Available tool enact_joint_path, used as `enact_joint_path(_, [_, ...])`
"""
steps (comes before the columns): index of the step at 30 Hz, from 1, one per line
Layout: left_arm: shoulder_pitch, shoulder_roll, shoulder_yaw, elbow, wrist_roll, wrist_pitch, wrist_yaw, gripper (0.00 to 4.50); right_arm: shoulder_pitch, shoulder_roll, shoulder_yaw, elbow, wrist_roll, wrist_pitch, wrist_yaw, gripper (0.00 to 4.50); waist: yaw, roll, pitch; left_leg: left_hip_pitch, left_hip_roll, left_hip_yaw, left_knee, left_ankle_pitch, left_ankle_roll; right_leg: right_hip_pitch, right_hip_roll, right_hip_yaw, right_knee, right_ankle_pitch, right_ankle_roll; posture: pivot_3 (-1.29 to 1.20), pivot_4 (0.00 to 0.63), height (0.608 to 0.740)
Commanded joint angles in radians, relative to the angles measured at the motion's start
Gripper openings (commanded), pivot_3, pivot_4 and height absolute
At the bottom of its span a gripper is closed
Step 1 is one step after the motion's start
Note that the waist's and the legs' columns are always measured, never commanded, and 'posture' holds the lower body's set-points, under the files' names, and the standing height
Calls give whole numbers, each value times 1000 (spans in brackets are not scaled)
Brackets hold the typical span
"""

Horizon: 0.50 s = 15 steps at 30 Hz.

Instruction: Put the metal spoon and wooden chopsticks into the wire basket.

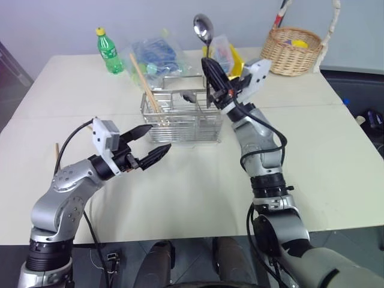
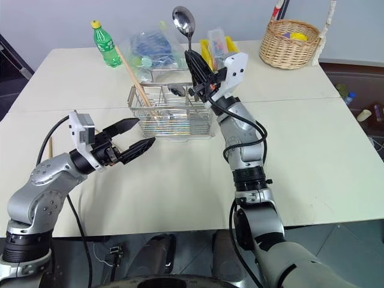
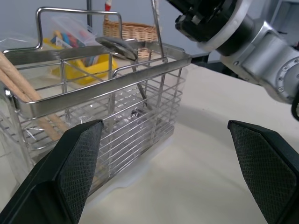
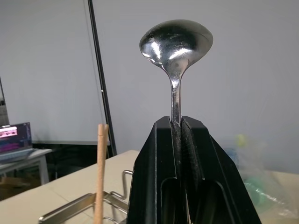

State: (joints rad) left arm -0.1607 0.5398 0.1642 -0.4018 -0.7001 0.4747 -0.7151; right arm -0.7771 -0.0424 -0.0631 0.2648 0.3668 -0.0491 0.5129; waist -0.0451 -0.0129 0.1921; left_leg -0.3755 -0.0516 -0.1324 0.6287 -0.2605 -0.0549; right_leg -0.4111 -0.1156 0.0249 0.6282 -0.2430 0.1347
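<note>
Your right gripper: jaws clamped on the handle of the metal spoon, bowl upward, raised over the right end of the wire basket. Your left gripper: jaws spread wide, holding nothing, level, just beside the basket's near left corner. Wooden chopsticks: standing slanted in the basket's left compartment, tips leaning out to the left. A further utensil lies inside the basket; you cannot tell its type. Cream table: green bottle, yellow plastic bin, round wicker basket beyond the basket.
</note>
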Motion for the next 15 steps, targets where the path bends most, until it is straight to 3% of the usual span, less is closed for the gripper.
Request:
enact_joint_path(1, [3, -1, 25, -39, -20, -3, 9, 4500, -35, -3, -4, 7, -14, -57, 9, 41, 1, 0, 0, 0, 0, 0, 0, 0, 0, 0, 0, 0, 0, 0, 0, 0, 150, 740])
enact_joint_path(8, [5, -14, 20, -47, -20, -2, 28, 4500, -33, -1, -2, 31, -19, -75, 13, 41, 0, 0, 0, 0, 0, 0, 0, 0, 0, 0, 0, 0, 0, 0, 0, 0, 150, 740])
enact_joint_path(11, [8, -14, 22, -49, -21, -2, 29, 4500, -27, 1, -2, 26, -19, -72, 10, 1079, 0, 0, 0, 0, 0, 0, 0, 0, 0, 0, 0, 0, 0, 0, 0, 0, 150, 740])
enact_joint_path(15, [9, -11, 23, -47, -23, -1, 24, 4500, -21, 2, -2, 15, -17, -65, 4, 3193, 1, 0, 0, 0, 0, 0, 0, 0, 0, 0, 0, 0, 0, 0, 0, 0, 150, 740])
